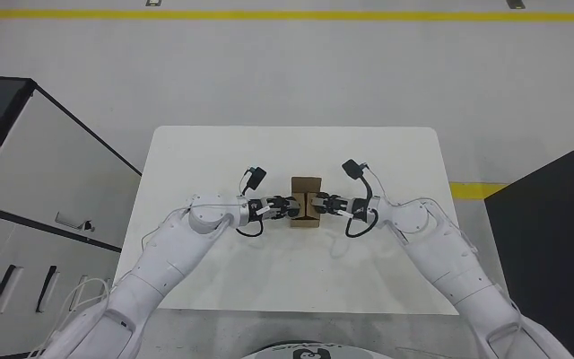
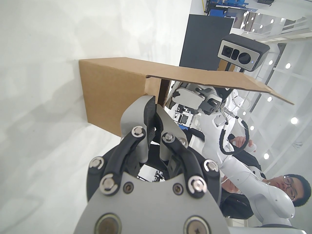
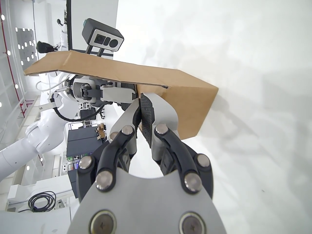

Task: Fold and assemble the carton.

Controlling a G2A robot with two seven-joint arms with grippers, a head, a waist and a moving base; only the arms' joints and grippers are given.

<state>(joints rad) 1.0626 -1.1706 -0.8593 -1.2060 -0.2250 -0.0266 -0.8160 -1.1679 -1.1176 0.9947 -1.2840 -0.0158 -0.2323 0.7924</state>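
Carton of brown cardboard, a boxy open sleeve, stands mid-worktop on the white table, well apart from every edge. The left gripper and right gripper flank it, each shut and pressing a side flap inward.

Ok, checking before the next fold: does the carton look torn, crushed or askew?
Nothing stands out: the carton sits on the table, untorn, left gripper and right gripper pressing opposite side flaps inward. One flap juts out, not yet folded.
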